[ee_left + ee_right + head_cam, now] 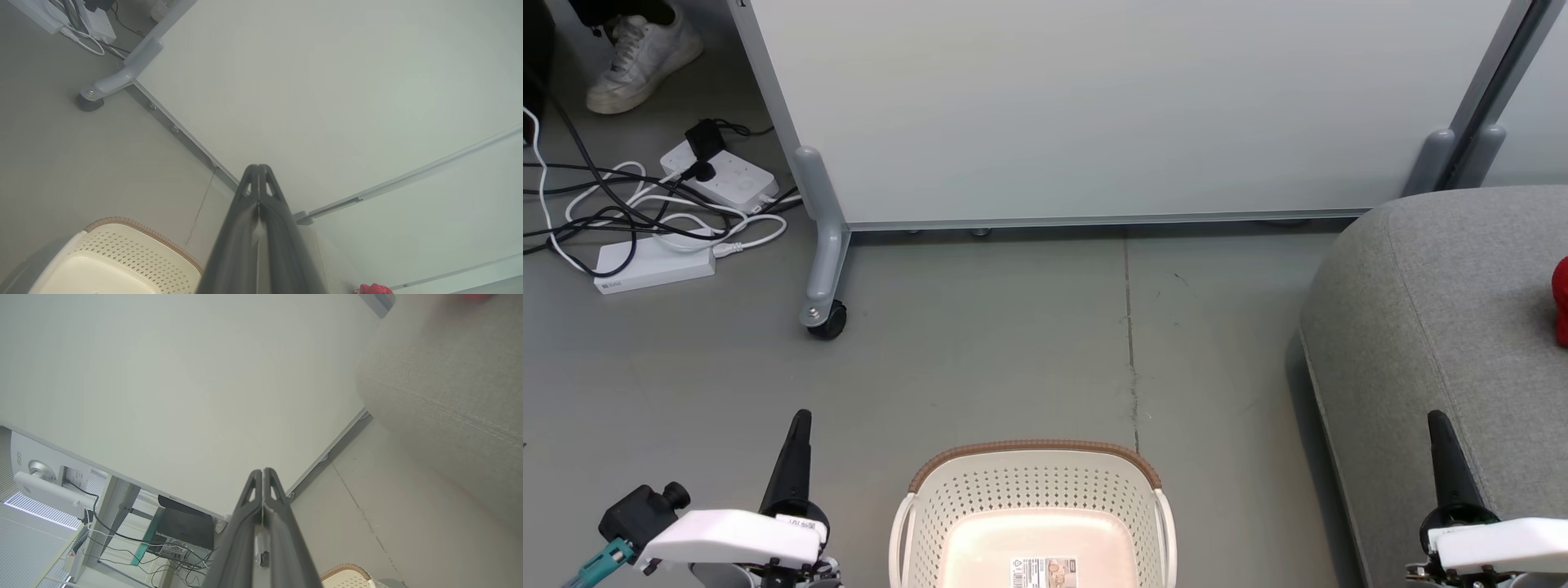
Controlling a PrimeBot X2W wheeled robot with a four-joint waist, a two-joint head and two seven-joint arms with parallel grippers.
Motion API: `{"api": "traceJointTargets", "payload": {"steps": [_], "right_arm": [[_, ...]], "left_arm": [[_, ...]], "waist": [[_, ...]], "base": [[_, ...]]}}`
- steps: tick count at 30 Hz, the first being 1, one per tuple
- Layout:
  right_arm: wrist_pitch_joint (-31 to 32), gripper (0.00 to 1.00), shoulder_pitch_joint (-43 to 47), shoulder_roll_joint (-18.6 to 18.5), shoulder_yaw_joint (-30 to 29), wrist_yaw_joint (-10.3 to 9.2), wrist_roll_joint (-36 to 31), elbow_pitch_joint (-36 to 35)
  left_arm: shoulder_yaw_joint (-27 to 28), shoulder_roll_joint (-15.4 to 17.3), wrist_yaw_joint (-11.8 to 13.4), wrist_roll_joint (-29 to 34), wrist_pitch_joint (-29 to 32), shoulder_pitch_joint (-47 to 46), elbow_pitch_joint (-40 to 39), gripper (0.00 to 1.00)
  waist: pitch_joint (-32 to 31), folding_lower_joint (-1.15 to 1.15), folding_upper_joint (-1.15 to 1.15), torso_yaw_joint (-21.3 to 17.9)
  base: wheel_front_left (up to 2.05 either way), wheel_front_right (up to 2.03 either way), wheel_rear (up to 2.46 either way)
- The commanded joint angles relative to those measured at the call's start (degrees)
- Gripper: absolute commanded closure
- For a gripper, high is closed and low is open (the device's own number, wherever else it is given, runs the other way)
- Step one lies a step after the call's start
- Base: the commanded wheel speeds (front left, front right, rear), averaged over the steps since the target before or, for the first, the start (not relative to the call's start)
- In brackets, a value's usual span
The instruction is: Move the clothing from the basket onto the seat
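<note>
I list: basket (1033,447) on floor (1013,343), near end cropped; clothing (1560,302), red scrap on seat (1437,310), mostly cut off at frame edge; left claw (801,418), right claw (1436,420), both clenched, empty.

The right edge of the head view leaves us just a sliver of the red clothing (1561,302) and cuts off the seat (1445,310), the bottom edge cuts the basket (1033,445), and the sticker (1044,571) on its floor is too small for us to read.
</note>
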Motion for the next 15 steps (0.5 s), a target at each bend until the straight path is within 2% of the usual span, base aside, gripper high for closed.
{"api": "traceJointTargets", "payload": {"steps": [1,15], "right_arm": [[0.3,1.0,-1.07,-0.63,-0.15,0.09,1.13,-0.54],[2.18,1.0,-1.65,-0.79,-0.72,0.1,9.46,-0.42]], "left_arm": [[0.44,0.32,-0.52,-1.05,0.26,-1.6,-0.32,1.0],[1.79,0.56,-1.03,-8.84,2.51,-3.12,0.1,1.0]], "waist": [[-0.01,0.0,0.0,-0.02],[-0.15,0.0,0.0,-0.51]], "base": [[0.0,0.0,0.0],[0.0,0.0,0.0]]}}
